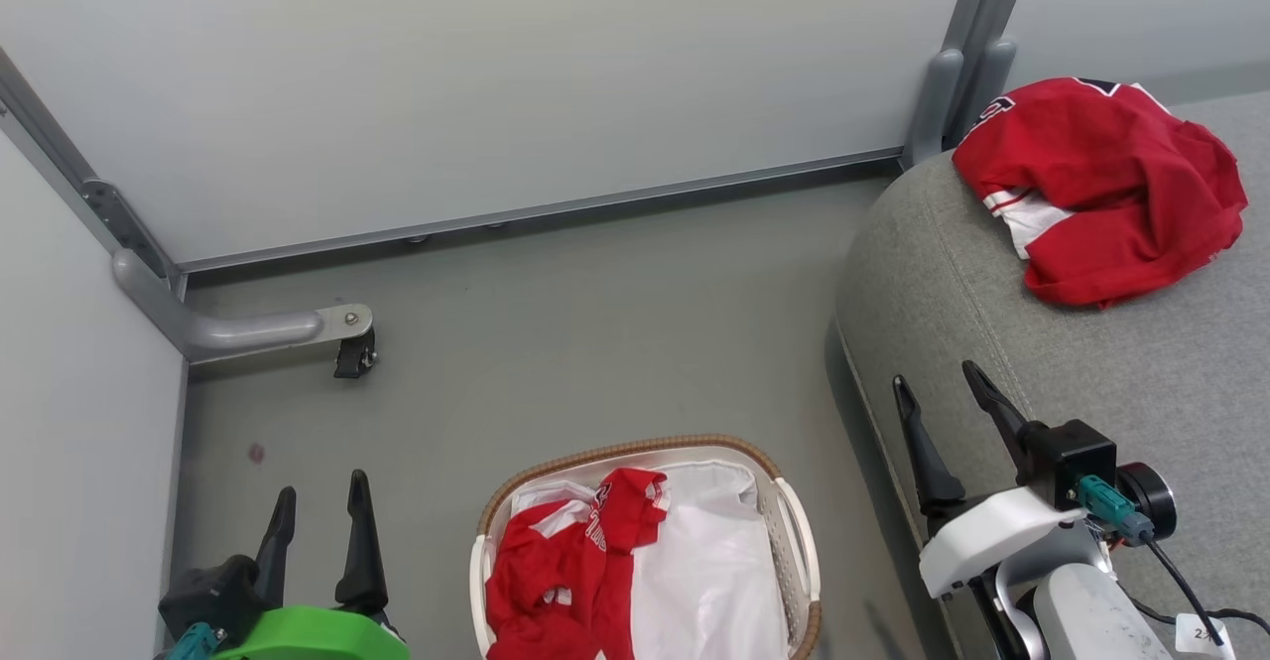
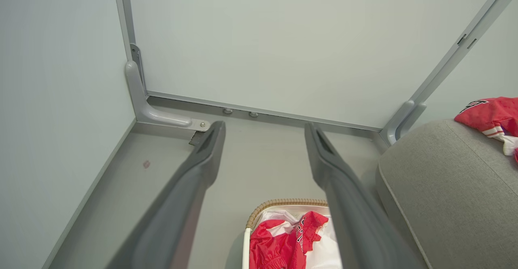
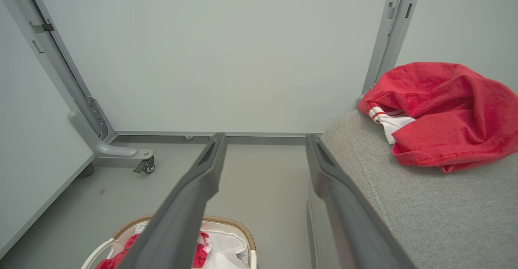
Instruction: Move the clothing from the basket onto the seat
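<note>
The grey floor [image 1: 595, 342] is bounded on the far side by a pale partition panel [image 1: 496, 74] in a metal frame and on the left by a second panel [image 1: 60, 392]. A bracket foot with a small caster [image 1: 354, 354] projects from their corner. A broad stretch of bare floor lies between the far panel and the oval laundry basket [image 1: 635, 447]. Only a narrow strip separates the basket's right handle from the rounded, seamed edge of the grey fabric sofa [image 1: 1091, 382].

The basket is cut by the lower edge of the head view, and its long axis runs across that view, left to right. A red jersey [image 1: 556, 571] is crumpled in its left half and stretched across that axis, with the white liner [image 1: 709, 561] exposed on the right. A second red jersey [image 1: 1101, 189] is heaped on the sofa near the far corner, wider than deep. Its black-and-white mark is turned toward the panel, and a white panel shows at its left.

The left claw [image 1: 322, 486] is released, its fingers spread and empty, above the floor between the second panel and the basket. The right claw [image 1: 934, 375] is likewise released and empty. It is placed over the sofa's rounded edge, well apart from the heaped jersey.
</note>
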